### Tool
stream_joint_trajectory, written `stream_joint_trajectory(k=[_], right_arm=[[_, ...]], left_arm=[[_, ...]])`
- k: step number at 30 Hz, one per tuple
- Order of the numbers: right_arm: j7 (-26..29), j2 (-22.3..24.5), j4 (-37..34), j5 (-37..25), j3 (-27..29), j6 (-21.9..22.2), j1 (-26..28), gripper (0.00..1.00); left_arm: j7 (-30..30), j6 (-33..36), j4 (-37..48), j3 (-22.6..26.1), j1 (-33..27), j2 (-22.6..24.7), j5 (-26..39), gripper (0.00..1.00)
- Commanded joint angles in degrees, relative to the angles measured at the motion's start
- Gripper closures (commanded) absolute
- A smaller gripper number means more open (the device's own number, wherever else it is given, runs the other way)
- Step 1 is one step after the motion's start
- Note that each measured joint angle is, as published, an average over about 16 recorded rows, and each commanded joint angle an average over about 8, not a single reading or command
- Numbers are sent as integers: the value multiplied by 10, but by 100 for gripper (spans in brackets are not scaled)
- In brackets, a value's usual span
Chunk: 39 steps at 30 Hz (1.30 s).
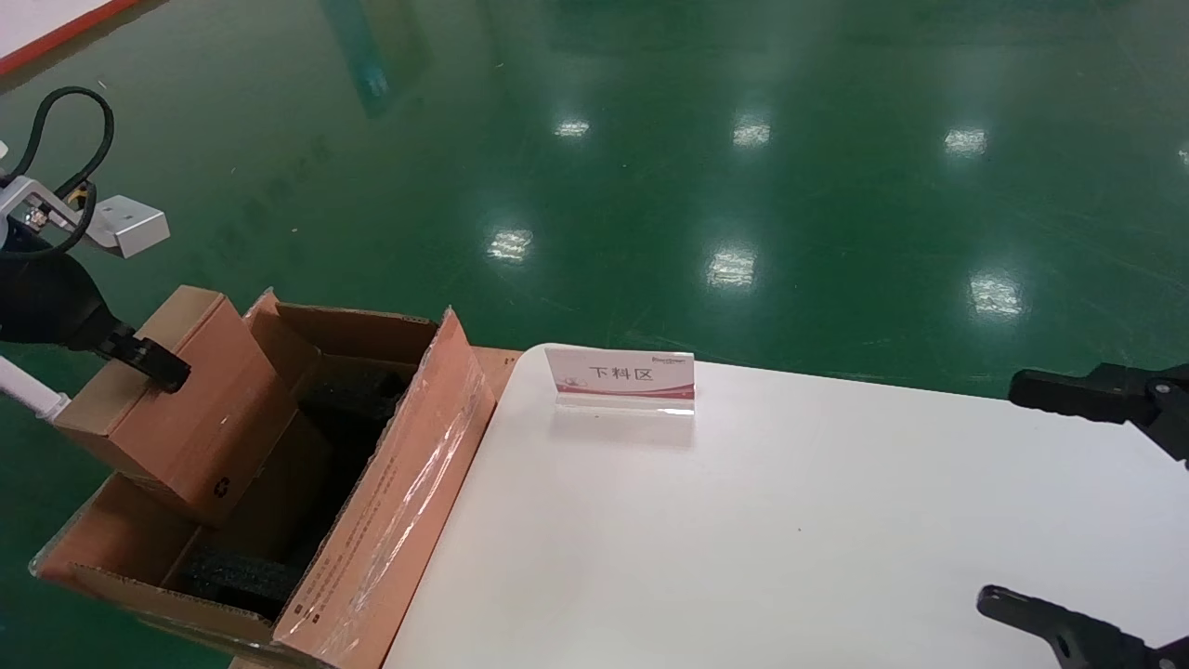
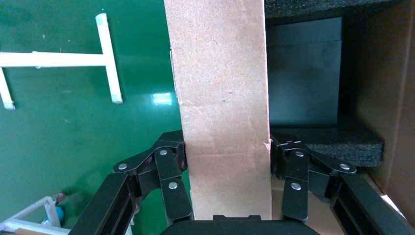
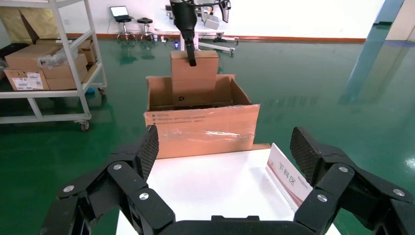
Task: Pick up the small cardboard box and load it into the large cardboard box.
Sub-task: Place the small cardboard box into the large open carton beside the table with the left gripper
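Observation:
My left gripper (image 1: 149,360) is shut on the small cardboard box (image 1: 176,400), a plain brown carton with a black recycling mark. It holds the box tilted, with the lower end down between the tall flaps of the large cardboard box (image 1: 390,492). In the left wrist view the fingers (image 2: 169,171) press both sides of the small cardboard box (image 2: 222,98), and black foam (image 2: 342,142) lies below. The right wrist view shows the small cardboard box (image 3: 193,81) standing in the large cardboard box (image 3: 200,129). My right gripper (image 3: 225,152) hovers open over the white table, holding nothing.
A white table (image 1: 790,520) adjoins the large box and carries a small sign (image 1: 622,379). A shelf rack with cartons (image 3: 44,68) stands on the green floor beyond. A white tube frame (image 2: 107,58) lies on the floor under the left gripper.

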Motion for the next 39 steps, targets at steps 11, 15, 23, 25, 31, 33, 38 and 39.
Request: stream_joint_trajectory(k=[11,15,23,25,31,33,38,39], right_arm=[[0,0,0,0,0,0,0,0],[0,0,0,0,-1,0,0,0],[0,0,0,1,-1,0,0,0],[0,0,0,1,-1,0,0,0],[-1,0,0,1,-1,0,0,0],[-1,0,0,1,-1,0,0,0],[-1,1,0,1,-1,1,0,0],[-1,1,0,1,-1,1,0,0]], left_arm=[[-24,-22,-20,9,14,2,18,100],[-37,-29,-32,13,19,2,24,100],[-70,-47,-60,23,31,1,42,100],[-80,-53,-67,25,35,1,46,100],[-112,-68,-89,31,47,5,58,100],[-122,-72,-97,34,50,7,62,100],[-145,-78,-115,40,57,9,74,100],[-149,-80,-119,41,58,9,77,100]])
